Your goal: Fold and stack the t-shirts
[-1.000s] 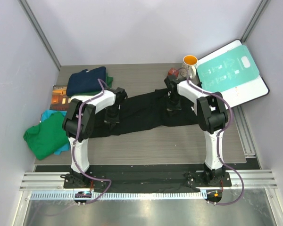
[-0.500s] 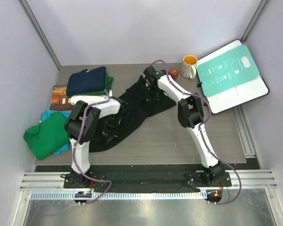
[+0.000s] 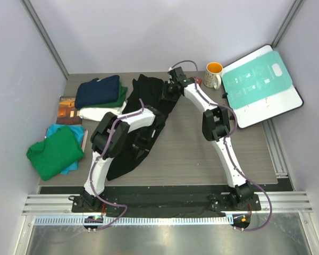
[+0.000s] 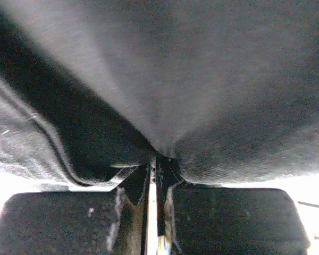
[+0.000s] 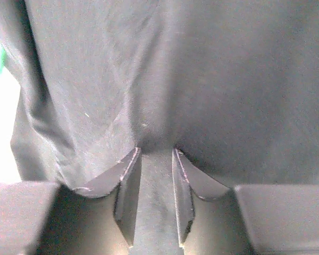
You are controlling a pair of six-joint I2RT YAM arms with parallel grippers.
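Top external view: the black t-shirt runs as a narrow diagonal band from upper centre to lower left, with the table open to its right. The left gripper pinches its cloth tight. The right gripper stands partly parted, with cloth loose between its fingers.

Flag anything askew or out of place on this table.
The black t-shirt lies bunched in a crooked diagonal strip, not flat, the left pincer pinching a fold. At the left edge, the green t-shirt sits crumpled atop a teal one, unlike the neat folded stack behind.
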